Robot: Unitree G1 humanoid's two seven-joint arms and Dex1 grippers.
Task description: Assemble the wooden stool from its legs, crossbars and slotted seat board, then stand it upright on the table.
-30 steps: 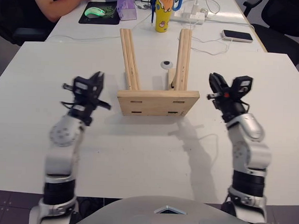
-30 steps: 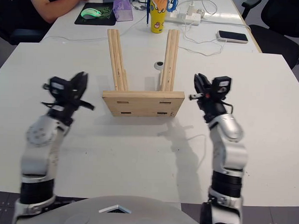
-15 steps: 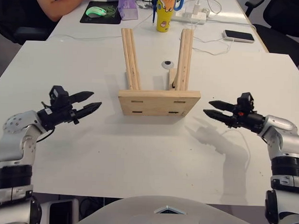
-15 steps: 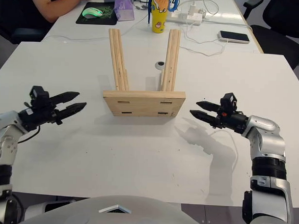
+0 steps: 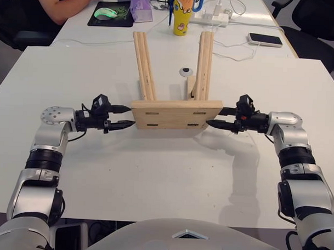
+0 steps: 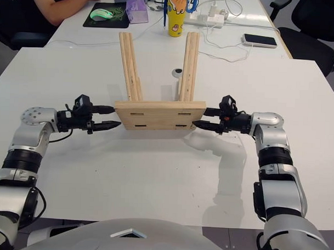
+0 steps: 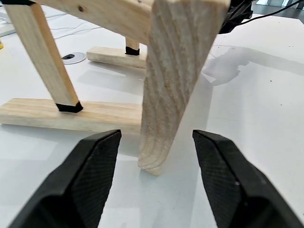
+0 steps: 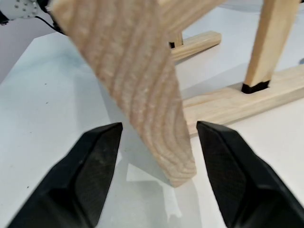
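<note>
Mid-frame, the left gripper (image 5: 126, 116) and right gripper (image 5: 215, 118) are gaping around the seat (image 5: 176, 114) ends, seemingly not touching, risking an uneven squeeze tipping the stool (image 5: 144, 64).

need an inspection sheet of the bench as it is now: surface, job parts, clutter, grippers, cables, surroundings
Surface: white table, with a round grommet behind the stool.
Job's things: stool assembled but lying on its side, seat board on edge facing the robot, legs flat and pointing away; not yet upright.
Clutter: yellow cup, purple box, phone, green mouse, power strip, all on the far table.
Grippers: left gripper and right gripper both open, each straddling one end of the seat board, fingers not clamped.
Cables: white leads by the phone.
Surroundings: black office chairs.
</note>
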